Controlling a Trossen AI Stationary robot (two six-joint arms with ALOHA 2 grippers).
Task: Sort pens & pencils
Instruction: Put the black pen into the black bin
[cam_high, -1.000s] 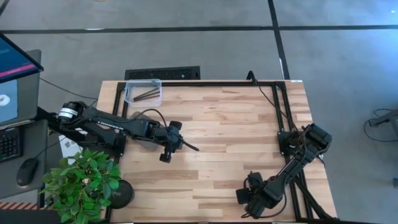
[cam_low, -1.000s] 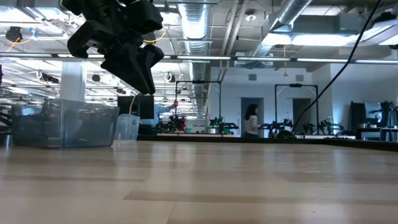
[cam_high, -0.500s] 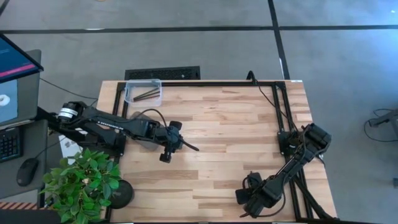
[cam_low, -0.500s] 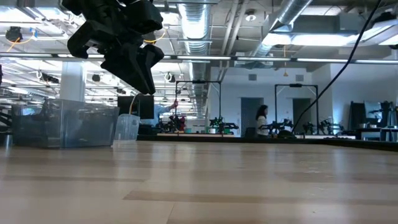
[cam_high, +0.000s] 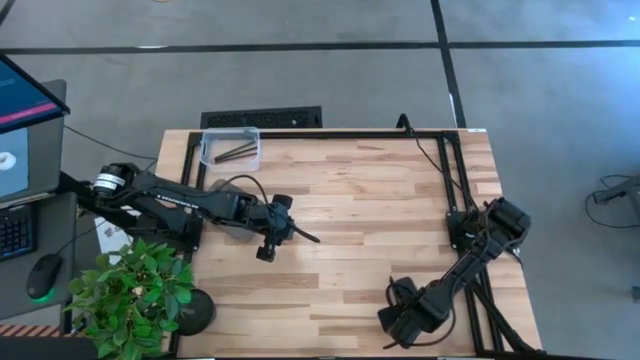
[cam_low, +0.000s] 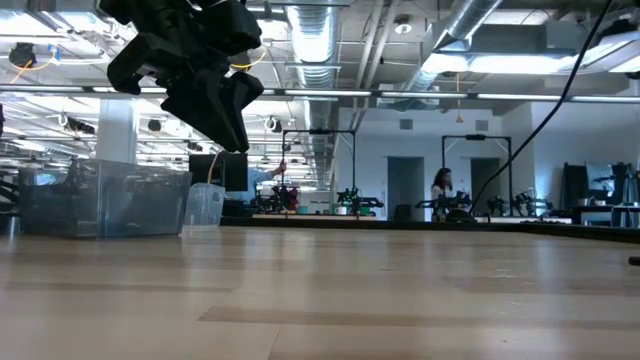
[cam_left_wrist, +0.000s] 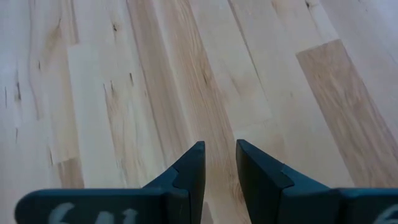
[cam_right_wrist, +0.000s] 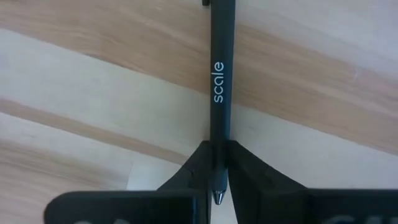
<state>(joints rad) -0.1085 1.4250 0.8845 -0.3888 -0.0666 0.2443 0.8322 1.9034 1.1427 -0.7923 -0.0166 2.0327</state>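
table (cam_high: 360, 220): light wood planks, black frame at edges
left hand (cam_high: 270, 232): raised over table's left-centre, fingers (cam_left_wrist: 189, 171) slightly parted, nothing between them
right hand (cam_right_wrist: 215, 163): near table's front right edge, clenched on pen
bin (cam_high: 230, 147): clear, back-left corner, holds pencils (cam_high: 236, 152)
pen (cam_right_wrist: 219, 81): black, "scale" lettering, pinched in right hand above table

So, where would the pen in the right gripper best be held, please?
Mid-barrel of the pen, by the printed word, gripped across its slim, straight length from both flanks. The right gripper pinches it near the metal tip, where it may pivot.
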